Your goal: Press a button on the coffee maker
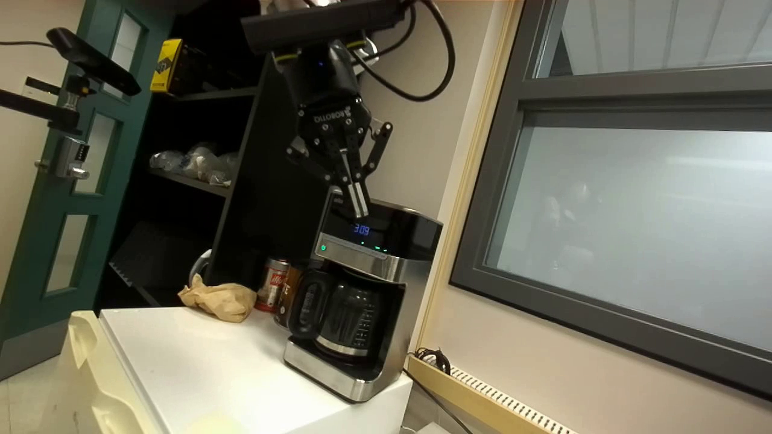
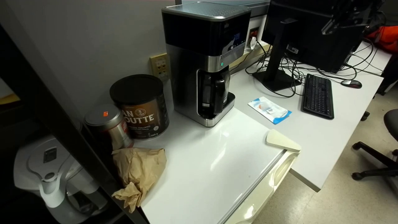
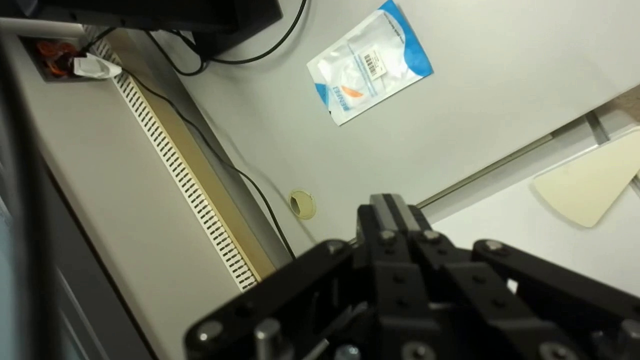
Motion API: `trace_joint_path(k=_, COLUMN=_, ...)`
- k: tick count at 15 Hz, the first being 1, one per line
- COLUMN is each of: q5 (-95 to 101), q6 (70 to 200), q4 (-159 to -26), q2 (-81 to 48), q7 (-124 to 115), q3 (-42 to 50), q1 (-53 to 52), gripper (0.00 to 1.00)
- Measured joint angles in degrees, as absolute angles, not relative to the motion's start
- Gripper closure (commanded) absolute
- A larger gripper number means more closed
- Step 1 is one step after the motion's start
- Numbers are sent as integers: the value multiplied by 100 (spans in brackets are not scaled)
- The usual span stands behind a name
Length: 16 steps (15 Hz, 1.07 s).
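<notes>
"Coffee maker (image 1: pixel 395 270) first: where do we find it?"

"We see it upright on the white bench (image 1: pixel 199 361), toward the bench's three o'clock side in an exterior view. The dark carafe (image 1: pixel 347 316) sits in it, and the blue display (image 1: pixel 362 230) reads 309, with a green light (image 1: pixel 323 248) at about eight o'clock from those digits."

"What of our end effector (image 1: pixel 360 208)?"

"We find it clenched: in the wrist view, its fingers (image 3: pixel 383 212) meet side by side. In an exterior view, the end effector (image 2: pixel 326 30) hangs well apart from the coffee maker, between two and three o'clock of it."

"What else do we see nearby?"

"In an exterior view, we have a brown-and-black can (image 2: pixel 140 107) and a silver-and-red can (image 2: pixel 115 132) at eight o'clock from the coffee maker, and a crumpled paper bag (image 2: pixel 141 165) at seven. A flat pouch (image 2: pixel 270 109) lies at four o'clock."
</notes>
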State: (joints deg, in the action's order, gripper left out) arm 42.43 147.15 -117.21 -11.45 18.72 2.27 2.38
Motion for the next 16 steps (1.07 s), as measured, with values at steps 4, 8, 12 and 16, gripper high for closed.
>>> trace_joint_path(k=4, q5=4411, q6=14722, q4=-11113, q2=-1744, q7=1825, q3=223, q1=74, gripper=100)
trace_joint_path(k=8, q5=4508, q6=14730, q4=-10453, q2=-2319, q7=1814, q3=209, q1=-101, gripper=100)
trace_joint_path(k=12, q5=4596, q6=14913, q4=-9931, q2=-2796, q7=1814, q3=201, q1=-220, gripper=100)
trace_joint_path(k=16, q5=4768, q6=15245, q4=-9606, q2=-3163, q7=1814, q3=204, q1=-240, gripper=100)
